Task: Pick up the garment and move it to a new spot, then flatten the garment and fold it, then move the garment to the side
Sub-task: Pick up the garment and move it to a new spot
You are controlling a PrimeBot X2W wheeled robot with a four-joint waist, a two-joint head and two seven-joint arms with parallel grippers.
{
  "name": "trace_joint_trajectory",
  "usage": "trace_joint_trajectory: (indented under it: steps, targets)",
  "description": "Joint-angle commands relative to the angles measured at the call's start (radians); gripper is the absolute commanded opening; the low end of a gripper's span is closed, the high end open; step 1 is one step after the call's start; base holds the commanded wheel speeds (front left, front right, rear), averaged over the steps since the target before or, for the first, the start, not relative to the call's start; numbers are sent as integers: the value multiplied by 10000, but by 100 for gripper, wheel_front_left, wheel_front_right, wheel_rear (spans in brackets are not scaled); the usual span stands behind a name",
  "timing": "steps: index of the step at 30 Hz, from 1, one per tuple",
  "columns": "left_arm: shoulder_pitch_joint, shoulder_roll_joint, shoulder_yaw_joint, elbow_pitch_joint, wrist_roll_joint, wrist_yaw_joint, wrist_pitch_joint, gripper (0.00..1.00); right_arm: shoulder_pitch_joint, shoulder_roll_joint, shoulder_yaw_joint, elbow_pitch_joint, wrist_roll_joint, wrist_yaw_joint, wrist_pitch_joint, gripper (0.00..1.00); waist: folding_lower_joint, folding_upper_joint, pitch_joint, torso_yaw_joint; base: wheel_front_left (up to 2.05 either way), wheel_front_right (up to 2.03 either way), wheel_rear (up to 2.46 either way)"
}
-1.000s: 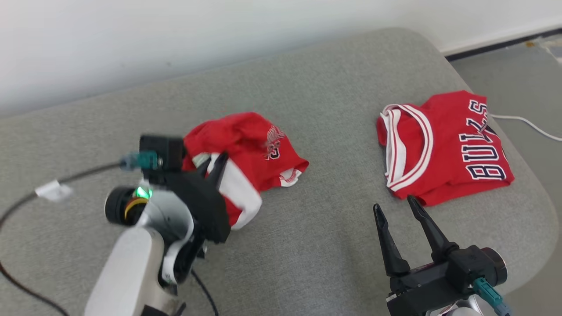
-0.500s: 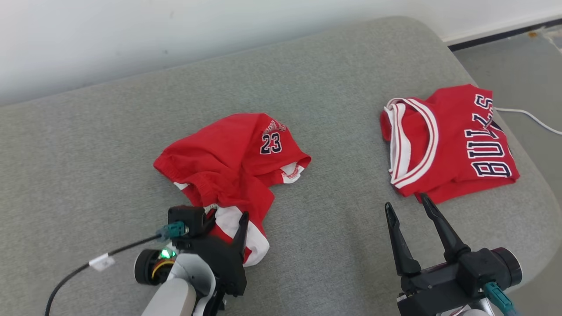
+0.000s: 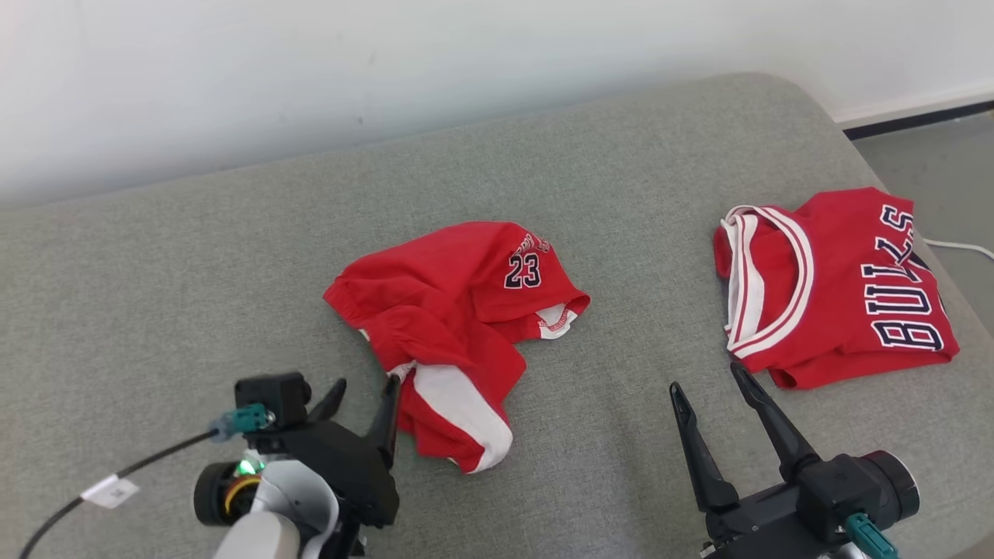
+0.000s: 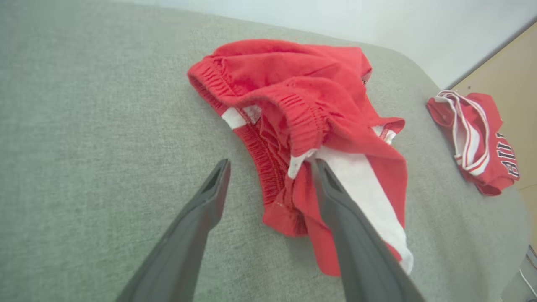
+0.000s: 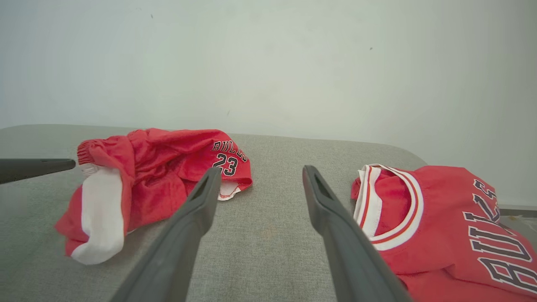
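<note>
While the red shorts point(image 3: 458, 310) lie crumpled midway on the grey cushion point(image 3: 194, 272), L gripper point(image 3: 366, 382) hangs wide open & empty just beside them — R gripper point(image 3: 703, 376) likewise open, empty. Fabric looks light, soft, floppy; best pinch pt: the elastic waistband point(image 4: 293, 113).

We see bright, soft, even light in all the views. The white wall point(image 3: 388, 62) looks washed out. Small, faint shadows sit under the red shorts point(image 3: 450, 310). In the wrist views the near fingers point(image 4: 197, 226) look blurry and stretched at the bottom edge.
</note>
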Motion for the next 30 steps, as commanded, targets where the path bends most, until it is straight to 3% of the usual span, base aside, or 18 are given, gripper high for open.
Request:
trace_joint_trajectory:
  steps: [1,10,22,30]
  targets:
    - [146,124,80,-270,-8,89,81,100,126,-37,35,-43,54,-30,15,100,0,0,-79,58,0,0,0]
    - [-68,558,84,-883,-66,117,788,100,104,-45,160,-13,202,-30,29,100,0,0,-119,-170,0,0,0]
    - [-703,866,-144,-7,322,265,1060,100,-61,143,141,41,233,-30,-117,100,0,0,199,-666,0,0,0]
    - [-959,713,-247,309,49,-116,859,100,-68,217,2,86,197,-30,-196,100,0,0,241,-621,0,0,0]
